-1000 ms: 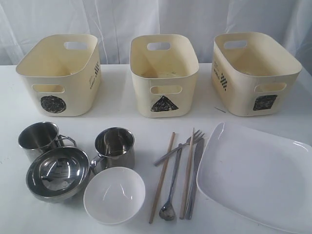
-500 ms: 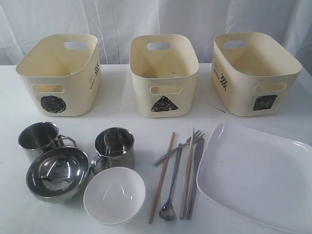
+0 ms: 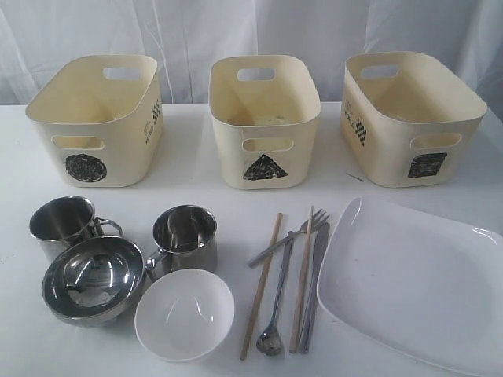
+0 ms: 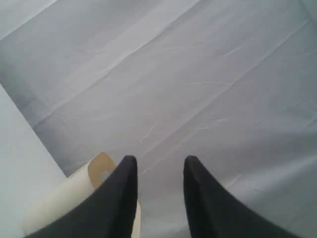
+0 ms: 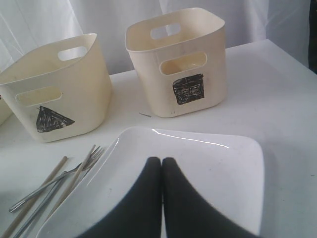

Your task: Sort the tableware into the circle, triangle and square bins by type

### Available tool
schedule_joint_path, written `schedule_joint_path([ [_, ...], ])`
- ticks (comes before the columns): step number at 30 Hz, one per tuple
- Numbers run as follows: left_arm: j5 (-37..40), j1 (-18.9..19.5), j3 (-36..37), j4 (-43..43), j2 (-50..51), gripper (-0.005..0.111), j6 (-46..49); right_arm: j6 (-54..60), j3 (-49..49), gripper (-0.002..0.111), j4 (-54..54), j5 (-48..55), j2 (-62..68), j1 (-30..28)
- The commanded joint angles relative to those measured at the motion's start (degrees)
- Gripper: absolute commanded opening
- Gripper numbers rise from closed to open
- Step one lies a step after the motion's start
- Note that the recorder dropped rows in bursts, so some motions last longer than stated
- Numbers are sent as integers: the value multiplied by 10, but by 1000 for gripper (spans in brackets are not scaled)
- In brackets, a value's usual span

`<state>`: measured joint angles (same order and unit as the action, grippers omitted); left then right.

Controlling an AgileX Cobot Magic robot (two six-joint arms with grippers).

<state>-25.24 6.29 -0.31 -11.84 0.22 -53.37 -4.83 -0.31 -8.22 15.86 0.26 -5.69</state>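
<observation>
Three cream bins stand at the back: circle bin (image 3: 96, 118), triangle bin (image 3: 265, 119), square bin (image 3: 410, 116). In front lie two steel mugs (image 3: 61, 225) (image 3: 185, 236), a steel bowl (image 3: 94, 278), a white bowl (image 3: 184, 314), wooden chopsticks (image 3: 261, 284), a spoon (image 3: 274, 314), a fork (image 3: 292, 236), a knife (image 3: 314, 284) and a large white square plate (image 3: 416, 283). Neither gripper shows in the exterior view. My left gripper (image 4: 157, 163) is open and empty, facing the white curtain beside a bin's rim (image 4: 99, 168). My right gripper (image 5: 162, 162) is shut and empty, above the plate (image 5: 218, 168).
A white curtain (image 3: 251, 31) hangs behind the bins. The white table (image 3: 189, 169) runs under everything. In the right wrist view the triangle bin (image 5: 54, 94) and square bin (image 5: 181, 62) stand beyond the plate, cutlery (image 5: 54, 183) beside it.
</observation>
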Motion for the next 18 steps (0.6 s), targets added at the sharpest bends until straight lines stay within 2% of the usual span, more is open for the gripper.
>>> schedule_joint_path([
  [1, -35, 1, -5, 68, -2, 34, -35, -1, 3, 0, 1, -5, -3, 2],
  [7, -33, 1, -8, 208, -2, 0, -129, -1, 3, 0, 1, -5, -3, 2],
  [11, 12, 1, -45, 388, -2, 0, -249, -1, 3, 0, 1, -5, -3, 2],
  [16, 75, 1, -123, 584, 0, 0, -358, -1, 3, 0, 1, -5, -3, 2],
  [18, 80, 1, -156, 689, 20, 0, -410, -1, 3, 0, 1, -5, -3, 2],
])
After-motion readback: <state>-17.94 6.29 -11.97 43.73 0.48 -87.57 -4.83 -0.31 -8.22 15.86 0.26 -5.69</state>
